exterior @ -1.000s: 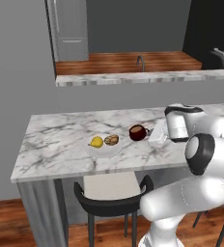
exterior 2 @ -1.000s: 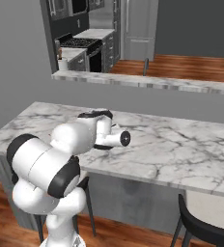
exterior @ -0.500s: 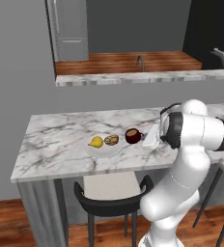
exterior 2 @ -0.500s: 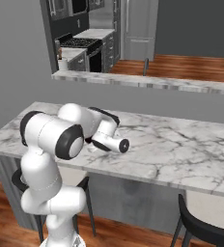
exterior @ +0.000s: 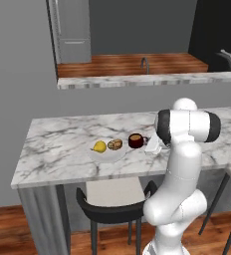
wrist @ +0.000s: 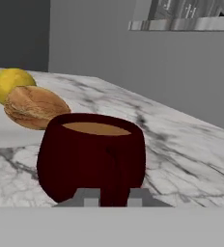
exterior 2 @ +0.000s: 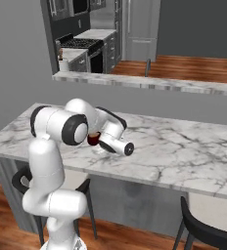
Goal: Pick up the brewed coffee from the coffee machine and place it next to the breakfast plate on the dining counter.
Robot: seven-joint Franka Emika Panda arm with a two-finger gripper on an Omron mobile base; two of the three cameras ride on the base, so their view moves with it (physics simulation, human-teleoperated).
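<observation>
The brewed coffee (exterior: pixel 135 141), a dark red mug of light brown liquid, stands on the dining counter (exterior: pixel 57 144) just right of the breakfast plate (exterior: pixel 107 155). On the plate lie a yellow fruit (exterior: pixel 100 146) and a brown pastry (exterior: pixel 115 144). My gripper (exterior: pixel 148 144) reaches in from the mug's right. In the hand view the mug (wrist: pixel 92 154) looms close, its handle between my gripper (wrist: pixel 114 197) tips, with the fruit (wrist: pixel 10 83) and pastry (wrist: pixel 34 107) behind it. From the right base, the mug shows between my forearm and my hand. The coffee machine is out of view.
A dark stool (exterior: pixel 112 209) stands under the counter in front of the plate, another (exterior 2: pixel 208 234) at the right. A raised marble ledge (exterior: pixel 147 79) runs behind the counter. Bare marble (exterior 2: pixel 184 146) stretches to the mug's right. A stove (exterior 2: pixel 79 46) and fridge stand beyond.
The mug has come down and slightly left, toward the plate, onto the marble. My arm has folded upright over the counter's front edge.
</observation>
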